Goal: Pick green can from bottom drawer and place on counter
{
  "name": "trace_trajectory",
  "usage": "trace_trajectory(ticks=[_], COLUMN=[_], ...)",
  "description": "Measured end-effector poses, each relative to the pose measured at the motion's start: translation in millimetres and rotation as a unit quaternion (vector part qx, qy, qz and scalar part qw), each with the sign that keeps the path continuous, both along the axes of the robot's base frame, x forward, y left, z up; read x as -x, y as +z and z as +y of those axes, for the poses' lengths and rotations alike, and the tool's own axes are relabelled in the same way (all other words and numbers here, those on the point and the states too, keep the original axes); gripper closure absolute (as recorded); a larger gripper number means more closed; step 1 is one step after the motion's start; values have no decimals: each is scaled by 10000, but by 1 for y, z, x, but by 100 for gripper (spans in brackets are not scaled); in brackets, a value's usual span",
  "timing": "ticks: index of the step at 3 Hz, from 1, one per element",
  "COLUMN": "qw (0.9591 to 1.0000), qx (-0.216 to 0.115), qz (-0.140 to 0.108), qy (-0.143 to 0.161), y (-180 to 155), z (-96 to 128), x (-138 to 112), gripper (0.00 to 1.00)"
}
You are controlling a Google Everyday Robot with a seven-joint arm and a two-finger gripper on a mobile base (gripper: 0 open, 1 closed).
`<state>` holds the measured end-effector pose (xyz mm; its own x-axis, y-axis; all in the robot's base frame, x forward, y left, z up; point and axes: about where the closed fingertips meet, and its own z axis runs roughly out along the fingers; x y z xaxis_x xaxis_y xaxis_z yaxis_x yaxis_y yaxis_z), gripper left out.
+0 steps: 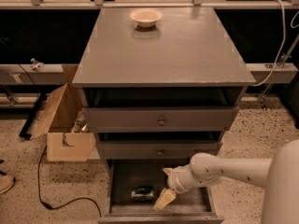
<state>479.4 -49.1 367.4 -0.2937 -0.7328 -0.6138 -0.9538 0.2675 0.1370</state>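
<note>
Green can is seen lying on its side in the bottom drawer, approx. mid-floor. Gripper is held just right of it, inside the drawer; it's released. Can is judged light, stiff, slick & prone to roll, so it's best taken across the mid-body, not the ends.

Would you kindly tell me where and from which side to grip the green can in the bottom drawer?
Grip the green can around the middle of its barrel, coming down from above: it lies on its side on the bottom drawer floor, long axis roughly left to right, so closing front to back spans its round width. The tool hangs beside it, inside the drawer.
</note>
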Motion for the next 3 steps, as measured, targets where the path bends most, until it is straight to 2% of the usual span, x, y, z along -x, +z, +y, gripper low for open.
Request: trace_trajectory(ticks=[1, 2, 3], qw=[10000, 9992, 9983], qx=[48, 65, 114], qz=[-62, -364, -523], qy=[29, 175, 235], y=[-55, -110, -139], z=[5, 25, 34], x=[-21, -53, -70], gripper=[0, 0, 0])
